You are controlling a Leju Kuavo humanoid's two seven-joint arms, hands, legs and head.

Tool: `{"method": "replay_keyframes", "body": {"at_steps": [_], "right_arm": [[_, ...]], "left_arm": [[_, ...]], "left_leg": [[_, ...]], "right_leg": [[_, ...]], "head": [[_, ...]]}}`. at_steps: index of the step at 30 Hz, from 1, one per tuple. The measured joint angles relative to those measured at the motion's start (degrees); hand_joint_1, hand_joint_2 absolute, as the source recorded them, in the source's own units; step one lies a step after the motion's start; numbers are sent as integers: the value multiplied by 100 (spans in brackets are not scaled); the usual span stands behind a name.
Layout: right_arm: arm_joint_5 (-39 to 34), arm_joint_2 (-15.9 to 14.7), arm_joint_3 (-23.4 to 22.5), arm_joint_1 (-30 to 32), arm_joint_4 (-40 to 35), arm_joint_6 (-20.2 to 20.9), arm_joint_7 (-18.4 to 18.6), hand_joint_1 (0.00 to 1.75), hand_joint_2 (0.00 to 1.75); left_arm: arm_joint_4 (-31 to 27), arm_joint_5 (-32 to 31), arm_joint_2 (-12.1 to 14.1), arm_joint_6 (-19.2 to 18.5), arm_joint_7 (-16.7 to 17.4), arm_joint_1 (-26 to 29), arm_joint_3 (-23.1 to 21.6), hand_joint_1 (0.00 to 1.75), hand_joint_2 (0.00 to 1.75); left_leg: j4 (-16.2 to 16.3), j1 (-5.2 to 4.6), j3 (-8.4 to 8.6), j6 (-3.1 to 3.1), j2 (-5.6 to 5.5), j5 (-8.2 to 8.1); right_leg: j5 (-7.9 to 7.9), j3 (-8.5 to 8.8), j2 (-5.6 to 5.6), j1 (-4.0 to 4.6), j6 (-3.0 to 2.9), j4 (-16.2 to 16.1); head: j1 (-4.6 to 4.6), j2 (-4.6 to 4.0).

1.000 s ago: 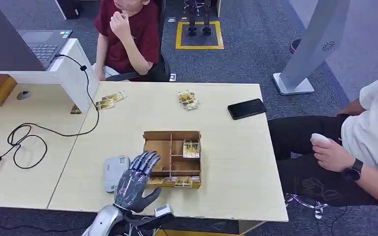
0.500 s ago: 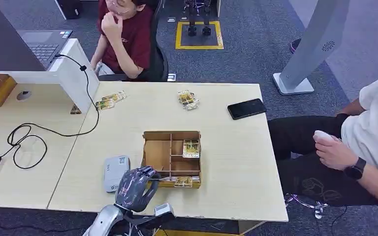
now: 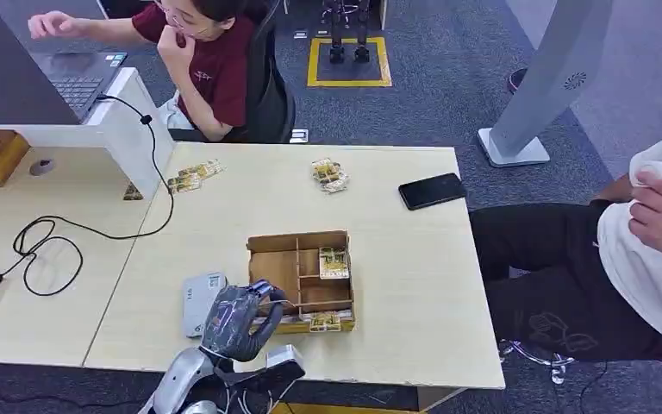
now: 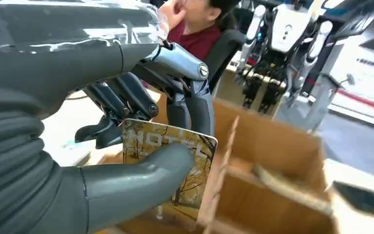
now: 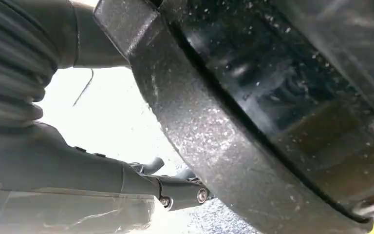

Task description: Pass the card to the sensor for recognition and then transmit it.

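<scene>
My left hand [image 3: 237, 321] hovers at the near left corner of the brown divided box [image 3: 277, 264]. Close up, its thumb [image 4: 136, 187] and fingers [image 4: 195, 105] pinch a yellow picture card [image 4: 187, 163], held upright over the box's compartments [image 4: 268, 151]. The grey-white sensor pad [image 3: 198, 296] lies flat on the table just left of the hand. Another card [image 3: 334, 261] lies in a right-hand compartment, and more cards [image 3: 323, 322] stand along the box's near side. My right hand [image 5: 141, 187] hangs beside a dark surface and holds nothing.
Loose card piles [image 3: 329, 172] [image 3: 194, 175] and a black phone [image 3: 432, 190] lie at the far side of the table. A black cable [image 3: 52, 237] loops on the left desk. One person [image 3: 215, 60] sits behind the table, another [image 3: 655, 233] at the right edge.
My left hand's fingers have curled down from spread flat and closed on a card at the box's near side. The person behind now reaches toward the laptop; the person at the right has raised a hand.
</scene>
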Motion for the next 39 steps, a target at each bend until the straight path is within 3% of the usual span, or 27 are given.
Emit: {"method": "replay_keyframes", "body": {"at_steps": [9, 12, 18, 20, 24, 30, 39], "right_arm": [[-33, 15, 0, 2, 2, -42, 4, 0, 175], [-79, 26, -2, 0, 7, -39, 2, 0, 175], [-79, 28, -2, 1, 7, -28, 0, 0, 175], [-41, 28, 0, 0, 7, -22, 0, 0, 175], [105, 28, 26, -32, 2, 37, 74, 0, 175], [190, 26, 81, -52, -15, 120, 168, 0, 175], [230, 7, 166, -60, -35, 94, 166, 0, 175]], "left_arm": [[-1135, 475, 120, -160, 31, -429, 0, 175, 175], [-1477, 557, 211, -230, 185, -752, 6, 175, 175], [-1595, 480, 304, -216, 300, -983, 66, 175, 175], [-1584, 178, 324, -96, 516, -1056, 92, 175, 175], [-1015, -579, 380, -35, 1097, -1568, 268, 175, 175], [233, -739, 450, -48, 1235, -2181, 658, 175, 175], [1045, -899, 470, 42, 1386, -2305, 1003, 175, 175]], "left_leg": [[1, 1, -4, 1, -8, 6], [0, 1, -5, -1, -17, 7], [0, 1, -2, -1, -13, 7], [0, 1, -3, -1, -13, 7], [0, 1, -4, 0, -15, 17], [0, 2, 0, -5, -10, 22], [0, 1, -6, -5, -8, 21]], "right_leg": [[0, -3, -9, 2, -1, 0], [0, 2, -15, 2, -1, 2], [1, 1, -11, 2, -2, 2], [1, -1, -11, 2, -2, 2], [2, 0, -15, 2, -3, 2], [10, -3, -9, 3, -11, 9], [9, -9, -5, 2, -11, 9]], "head": [[0, 0], [0, 0], [0, 0], [0, 0], [2, 0], [0, 0], [0, 0]]}}
